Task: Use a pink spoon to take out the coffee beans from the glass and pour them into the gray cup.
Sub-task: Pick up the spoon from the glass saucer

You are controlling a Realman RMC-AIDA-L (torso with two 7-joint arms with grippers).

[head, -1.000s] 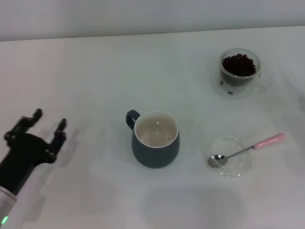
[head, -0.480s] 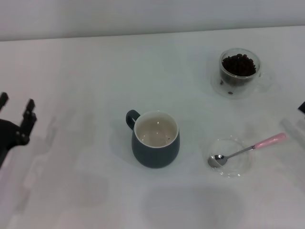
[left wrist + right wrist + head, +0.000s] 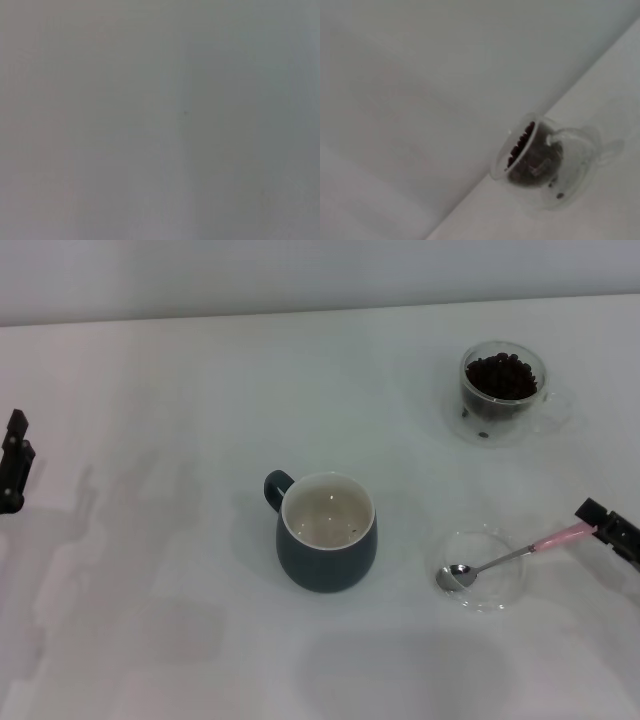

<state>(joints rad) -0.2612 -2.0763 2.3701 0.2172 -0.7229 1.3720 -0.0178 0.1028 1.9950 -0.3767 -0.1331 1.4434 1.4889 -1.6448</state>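
A white tabletop (image 3: 180,570) is seen from the head view, with the task's things spread over its middle and right part. The gray cup (image 3: 326,532) stands upright near the middle, its loop handle turned to the far left; its cream inside is almost bare, with only a dark speck or two visible on the inner wall.

The glass (image 3: 502,390) is placed at the far right, well apart from the gray cup, and the coffee beans (image 3: 500,375) are heaped inside it up to near the rim. One loose bean is seen low down at the glass's near side. In the right wrist view the glass (image 3: 542,162) is shown tilted by the camera angle, with the coffee beans (image 3: 521,142) visible through its mouth and its clear handle on one side.

The pink spoon (image 3: 515,556) lies to the right of the gray cup, its metal bowl resting in a shallow clear dish (image 3: 484,570) and its pink handle reaching out over the dish's rim to the far right.

The right end effector (image 3: 610,530) is seen at the right edge, just beside or touching the end of the pink handle; only a dark part of it is in view, and whether it is released or clenched cannot be told. The left end effector (image 3: 14,465) is at the far left edge, well apart from everything, and it is partly released. The left wrist view shows only a plain gray surface.
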